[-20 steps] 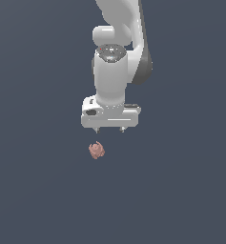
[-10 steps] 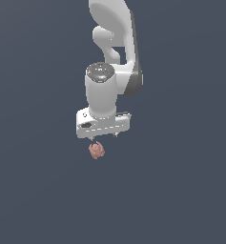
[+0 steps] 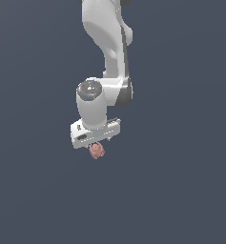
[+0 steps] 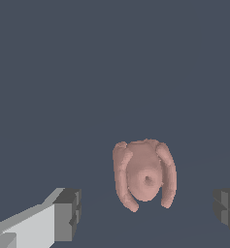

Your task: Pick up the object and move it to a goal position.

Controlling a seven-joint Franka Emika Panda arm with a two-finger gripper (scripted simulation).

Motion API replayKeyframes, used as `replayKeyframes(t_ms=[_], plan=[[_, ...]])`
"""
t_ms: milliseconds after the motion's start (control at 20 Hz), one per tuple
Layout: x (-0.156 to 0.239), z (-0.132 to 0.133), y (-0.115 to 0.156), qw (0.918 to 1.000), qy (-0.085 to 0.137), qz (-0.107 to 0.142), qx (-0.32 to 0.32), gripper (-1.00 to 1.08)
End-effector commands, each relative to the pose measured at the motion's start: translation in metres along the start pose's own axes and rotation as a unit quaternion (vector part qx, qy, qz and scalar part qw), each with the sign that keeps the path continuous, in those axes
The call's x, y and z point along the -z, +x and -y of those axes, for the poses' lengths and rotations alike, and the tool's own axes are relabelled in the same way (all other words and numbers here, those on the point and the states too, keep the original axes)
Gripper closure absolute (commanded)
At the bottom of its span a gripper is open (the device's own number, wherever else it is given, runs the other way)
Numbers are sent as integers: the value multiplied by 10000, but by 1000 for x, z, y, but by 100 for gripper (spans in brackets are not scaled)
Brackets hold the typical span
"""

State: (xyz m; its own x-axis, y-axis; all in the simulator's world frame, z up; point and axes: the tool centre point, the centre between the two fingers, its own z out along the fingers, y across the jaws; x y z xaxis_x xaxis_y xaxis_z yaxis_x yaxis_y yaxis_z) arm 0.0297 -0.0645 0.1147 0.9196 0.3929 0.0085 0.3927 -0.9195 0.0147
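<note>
The object (image 3: 96,150) is a small lumpy salmon blob on the dark grey floor. In the exterior view it shows just below the white hand, partly hidden by it. In the wrist view the object (image 4: 143,173) lies between my two fingers, with a gap on each side. One finger (image 4: 65,214) and the other finger (image 4: 227,210) stand wide apart. My gripper (image 4: 146,213) is open and touches nothing. In the exterior view the gripper (image 3: 96,143) hangs low right over the object, its fingertips hard to make out.
The floor (image 3: 181,190) is a plain dark grey surface all around. The white arm (image 3: 107,43) rises from the hand toward the top of the exterior view.
The arm has swung toward the exterior view's left and come down. The hand now sits right over the object, where before it hung higher and to its right.
</note>
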Motion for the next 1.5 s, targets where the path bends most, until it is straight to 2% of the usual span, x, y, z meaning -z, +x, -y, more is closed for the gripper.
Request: replayKeyframes(t_ms=[0,350,750,1200,1450], plan=[[-9,-4,-2,9998,24,13,180,-92],[-23,-12,-6,9989,68,36,457,-92],[-28,-12,-7,9988,74,41,480,-92],[-69,-11,-8,9987,75,39,498,-92],[-75,-12,-7,9987,75,39,500,-92]])
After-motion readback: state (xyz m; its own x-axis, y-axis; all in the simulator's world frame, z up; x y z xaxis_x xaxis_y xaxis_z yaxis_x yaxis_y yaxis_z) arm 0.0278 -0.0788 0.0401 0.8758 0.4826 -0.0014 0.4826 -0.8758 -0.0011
